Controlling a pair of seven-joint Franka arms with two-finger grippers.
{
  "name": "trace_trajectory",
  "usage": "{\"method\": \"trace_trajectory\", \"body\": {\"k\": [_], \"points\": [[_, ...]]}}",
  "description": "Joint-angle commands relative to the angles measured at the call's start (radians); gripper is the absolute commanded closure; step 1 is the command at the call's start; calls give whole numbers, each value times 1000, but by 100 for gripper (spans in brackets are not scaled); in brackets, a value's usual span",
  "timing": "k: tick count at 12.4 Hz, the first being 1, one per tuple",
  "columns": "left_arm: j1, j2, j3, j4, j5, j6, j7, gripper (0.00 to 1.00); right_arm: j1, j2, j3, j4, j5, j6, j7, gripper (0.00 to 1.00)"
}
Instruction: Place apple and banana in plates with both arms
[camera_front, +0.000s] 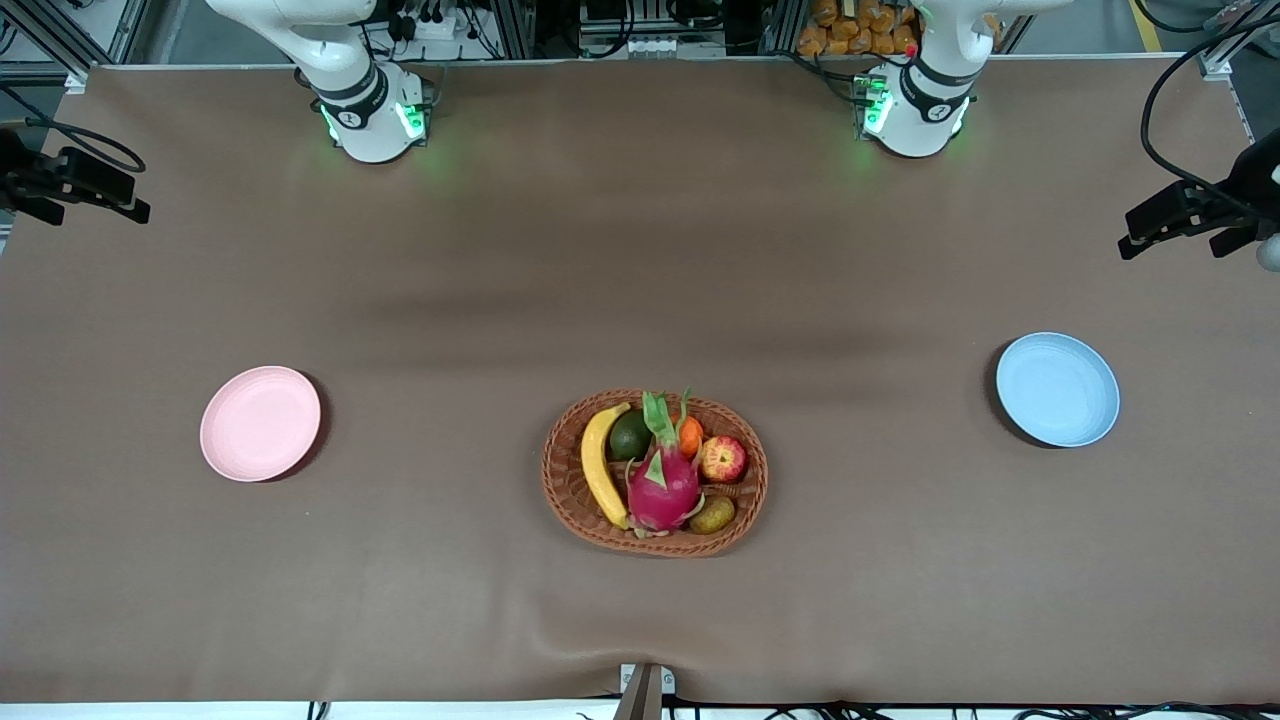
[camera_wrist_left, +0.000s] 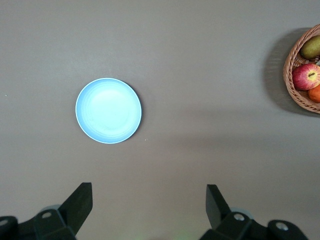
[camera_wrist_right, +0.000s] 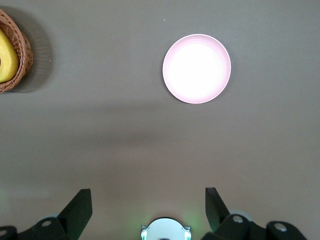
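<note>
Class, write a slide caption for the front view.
Apple and banana wait in the basket between pink plate and blue plate.

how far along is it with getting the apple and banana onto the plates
Nothing looks done yet. The apple and banana lie in the wicker basket, and the pink plate and blue plate hold nothing. Nothing is in hand: the left gripper is high over the table beside the blue plate, the right gripper beside the pink plate, fingers open. Both pickups and placements are left.

arms (camera_front: 360, 100): white | joint caps: dark grey | base lights: green
</note>
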Motion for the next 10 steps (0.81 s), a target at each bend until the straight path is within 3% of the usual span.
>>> {"method": "trace_trajectory", "body": {"k": [1,5,10], "points": [[-1,5,5,4,-4,-10,20,0,-21,-7,13,-7,16,-3,3,0],[2,17,0,2,-3,-10,26,0,-27,-10,13,-7,16,-18,0,0],[-7,110,0,-1,-18,59,14,0,-44,-11,11,-7,16,-37,-1,0]]}}
